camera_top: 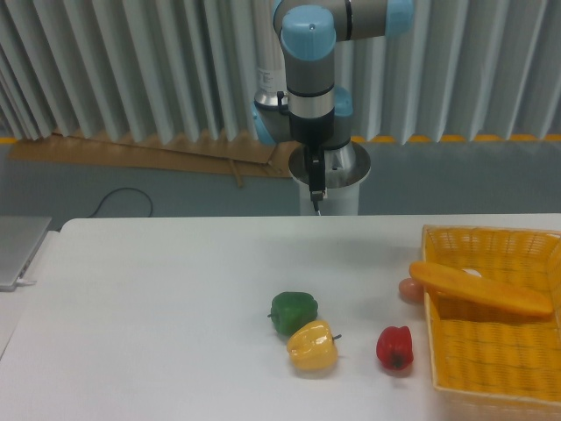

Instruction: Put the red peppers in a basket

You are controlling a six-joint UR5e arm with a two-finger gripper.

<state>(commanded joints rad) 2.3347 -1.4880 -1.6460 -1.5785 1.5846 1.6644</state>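
The red pepper [394,347] is small and glossy and stands on the white table, a short way left of the basket's near corner. The yellow-orange woven basket [526,388] sits at the table's right edge, with a long orange object [480,288] lying across it. My gripper [316,195] hangs above the table's far edge, well back and to the left of the pepper. It holds nothing. I see it edge-on, so the gap between its fingers is hidden.
A yellow pepper [313,346] and a green pepper [293,312] sit together left of the red one. A small pale orange-red fruit [410,290] rests against the basket's left wall. A grey laptop [17,248] lies at the table's left edge.
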